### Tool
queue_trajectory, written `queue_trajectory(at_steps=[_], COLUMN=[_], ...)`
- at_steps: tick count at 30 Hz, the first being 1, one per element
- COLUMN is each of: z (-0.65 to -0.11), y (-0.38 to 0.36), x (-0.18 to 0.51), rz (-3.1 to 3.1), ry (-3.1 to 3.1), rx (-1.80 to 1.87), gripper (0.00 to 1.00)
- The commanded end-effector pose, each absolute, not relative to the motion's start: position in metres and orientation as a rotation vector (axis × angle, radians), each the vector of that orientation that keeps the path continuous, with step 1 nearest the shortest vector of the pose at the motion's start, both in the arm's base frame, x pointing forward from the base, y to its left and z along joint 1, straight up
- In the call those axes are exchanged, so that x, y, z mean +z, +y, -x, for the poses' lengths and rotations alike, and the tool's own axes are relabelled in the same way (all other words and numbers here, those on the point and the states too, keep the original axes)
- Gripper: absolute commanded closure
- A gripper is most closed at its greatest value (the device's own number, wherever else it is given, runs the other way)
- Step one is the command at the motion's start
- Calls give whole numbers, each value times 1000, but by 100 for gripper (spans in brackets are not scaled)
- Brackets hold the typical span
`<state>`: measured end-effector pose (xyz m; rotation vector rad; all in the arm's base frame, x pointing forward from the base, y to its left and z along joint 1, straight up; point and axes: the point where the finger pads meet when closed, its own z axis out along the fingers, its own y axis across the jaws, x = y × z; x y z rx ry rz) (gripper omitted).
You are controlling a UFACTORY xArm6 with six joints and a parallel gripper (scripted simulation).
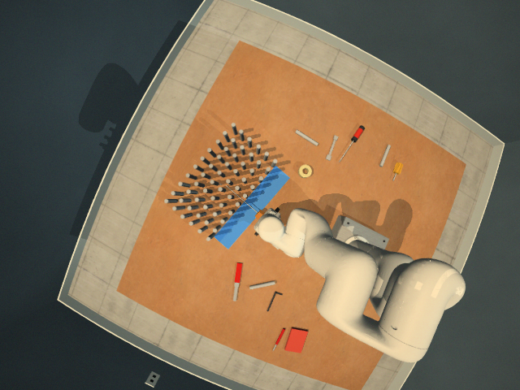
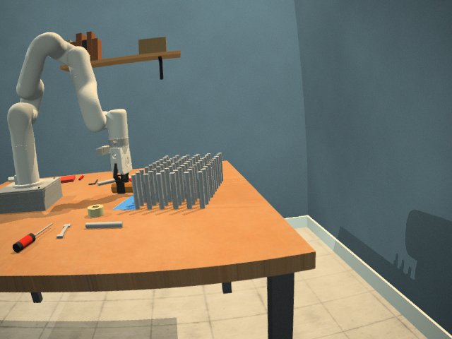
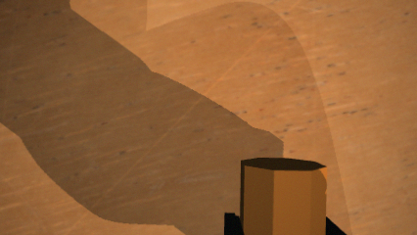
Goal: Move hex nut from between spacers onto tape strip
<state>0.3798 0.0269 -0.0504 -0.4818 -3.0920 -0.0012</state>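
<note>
holding: the end effector (image 2: 121, 181) is clamped partway shut on the orange-brown handle (image 3: 282, 197) of the pick; the fingers stand as wide as the handle and no wider.
pick axis: in the top view the thin shaft (image 1: 243, 199) runs from the handle at lower right up and left, low over the surface (image 1: 335, 105), across the strip (image 1: 235, 231) and in among the spacers (image 2: 160, 190).
pick heading: the hook end points away from the arm's base, into the spacer field; the tip itself is too fine to make out between the posts.
nut: hidden; no view shows it. judging by the task it sits somewhere inside the field, up and left of the end effector in the top view, beyond the strip.
strip axis: its long side runs lower left to upper right along the near edge of the field, roughly square to the shaft, and lies between the end effector and the spacers.
key relation: nut, strip and end effector appear to fall roughly in line along the shaft, so a straight pull back along that axis, toward the base, looks like the way to bring the nut onto the blue.
spacers: all upright as far as can be seen.
risk: any sideways swing of the shaft would likely topple the posts beside it.
</note>
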Motion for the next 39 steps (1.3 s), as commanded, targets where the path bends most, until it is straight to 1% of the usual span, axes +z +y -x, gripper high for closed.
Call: queue_trajectory(at_steps=[1,24,39], z=[-388,-395,-410], y=[25,23,31], x=[-50,-50,-49], rz=[482,482,482], ry=[-3095,-3095,-3096], rx=[-3,-3,-2], gripper=[100,100,100])
